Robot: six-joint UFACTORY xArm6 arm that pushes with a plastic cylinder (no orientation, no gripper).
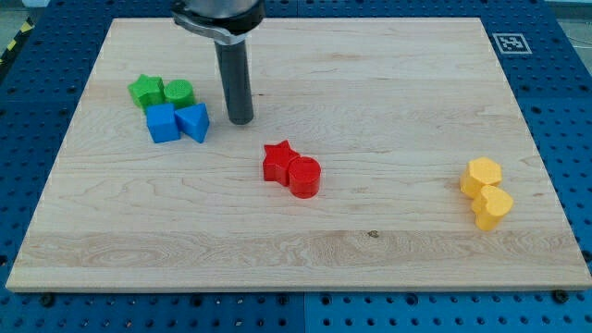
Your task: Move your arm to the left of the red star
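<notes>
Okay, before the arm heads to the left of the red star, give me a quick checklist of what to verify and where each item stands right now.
1. My tip is visible: ok, it stands toward the view's top and left of the red star, apart from it.
2. Tip already level with the star on its left: not ok, it sits nearer the view's top.
3. Board bare to the star's left: ok.
4. Tip apart from the blue triangular block: ok, but close on the tip's left.
5. Blue cube, green star and green cylinder off the path: ok, clustered farther left.
6. Red cylinder touching the star: ok to note; nudging the star would move both.
</notes>
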